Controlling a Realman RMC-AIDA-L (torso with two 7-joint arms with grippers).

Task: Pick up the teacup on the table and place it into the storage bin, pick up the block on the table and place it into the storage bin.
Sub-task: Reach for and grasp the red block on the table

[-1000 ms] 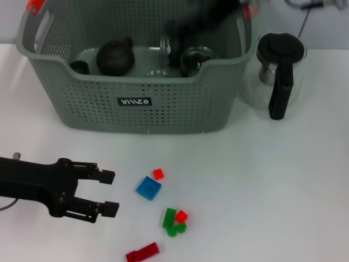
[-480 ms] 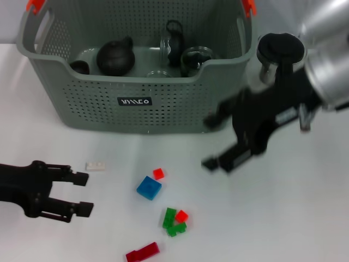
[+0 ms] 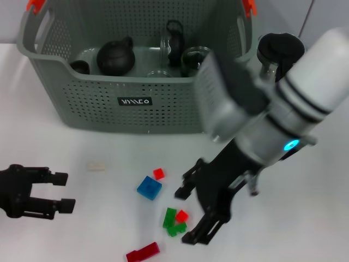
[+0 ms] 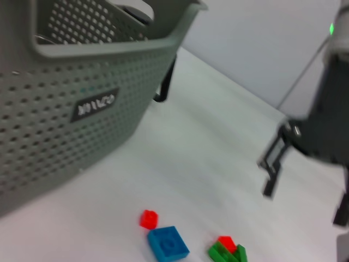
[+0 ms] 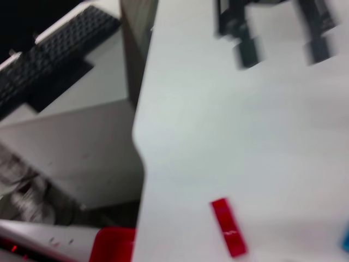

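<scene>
Bin (image 3: 136, 103) stood far left on table (image 3: 305, 180), teaware inside. Right gripper (image 3: 199, 213) hung near centre, spread wide, empty, just right of green blocks (image 3: 173, 222). Left gripper (image 3: 57, 192) lay near left, spread wide, empty. Blue block (image 3: 149, 188), red brick (image 3: 143, 253), white block (image 3: 96, 166) lay between.

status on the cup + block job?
Cup part looks done: dark and glass teaware sits in the storage bin, no cup on the table. Blocks are left: blue block, red, green and white ones lie on the table. Right gripper hangs open by the green blocks; left gripper open, empty.
</scene>
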